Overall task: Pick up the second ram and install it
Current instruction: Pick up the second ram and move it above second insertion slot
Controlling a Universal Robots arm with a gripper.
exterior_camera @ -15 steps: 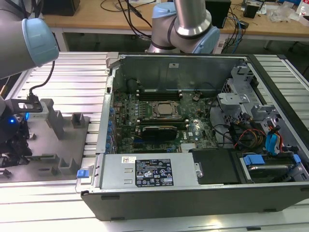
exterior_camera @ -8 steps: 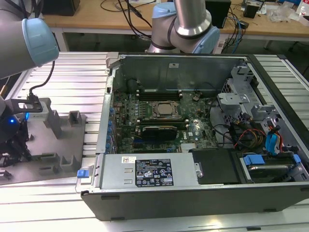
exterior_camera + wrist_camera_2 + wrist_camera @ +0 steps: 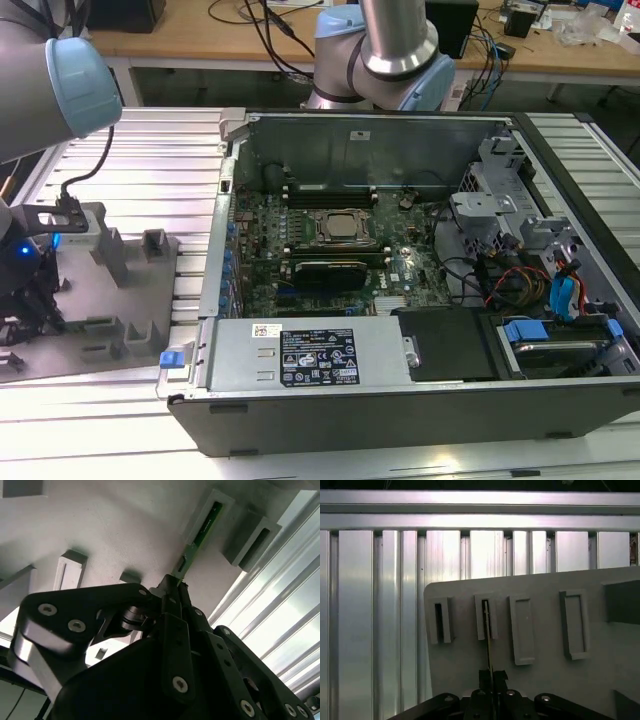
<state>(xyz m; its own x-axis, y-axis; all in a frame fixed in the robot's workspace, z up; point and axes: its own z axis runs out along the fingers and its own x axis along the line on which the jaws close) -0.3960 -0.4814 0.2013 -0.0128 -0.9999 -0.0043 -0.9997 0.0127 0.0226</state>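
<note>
The second ram (image 3: 201, 529) is a thin green stick seen edge-on in both wrist views (image 3: 487, 630). Its far end sits in a narrow pocket of the grey holder tray (image 3: 125, 530), and its near end runs between my fingertips. My gripper (image 3: 174, 586) is shut on the stick's near end, and in the first wrist view the gripper (image 3: 492, 674) is just below the pocket. In the exterior view the gripper (image 3: 25, 295) hangs low over the tray (image 3: 110, 335) at the exterior view's left.
An open computer case (image 3: 400, 400) lies at the exterior view's right, with its motherboard (image 3: 330, 240) and black memory slots (image 3: 328, 195) beside the processor. Ribbed aluminium table (image 3: 370, 605) surrounds the tray. Other tray pockets (image 3: 522, 629) and raised blocks (image 3: 155, 245) stand nearby.
</note>
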